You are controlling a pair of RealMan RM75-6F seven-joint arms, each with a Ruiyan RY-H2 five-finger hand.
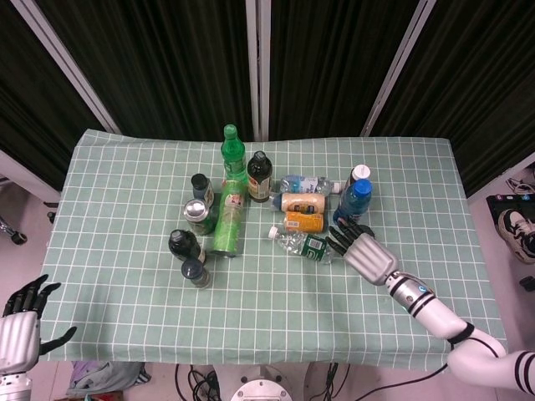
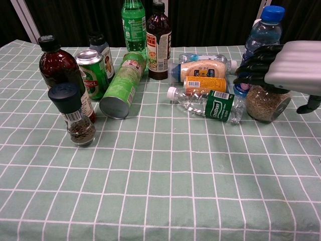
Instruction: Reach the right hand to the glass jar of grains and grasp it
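The glass jar of grains (image 2: 263,105) stands on the checked green cloth at the right of the bottle cluster. In the chest view my right hand (image 2: 288,63) hovers right over it and hides its black lid, fingers stretched forward and the thumb hanging down on the jar's right side. From the head view, the right hand (image 1: 365,252) covers most of the jar. Nothing is gripped; the fingers stay spread. My left hand (image 1: 21,326) is open at the near left corner, off the table.
A blue-capped bottle (image 2: 261,42) stands just behind the jar. A clear bottle with a green label (image 2: 213,104) lies touching its left side. An orange bottle (image 2: 203,84), a lying green can (image 2: 120,85) and a pepper grinder (image 2: 75,115) lie further left.
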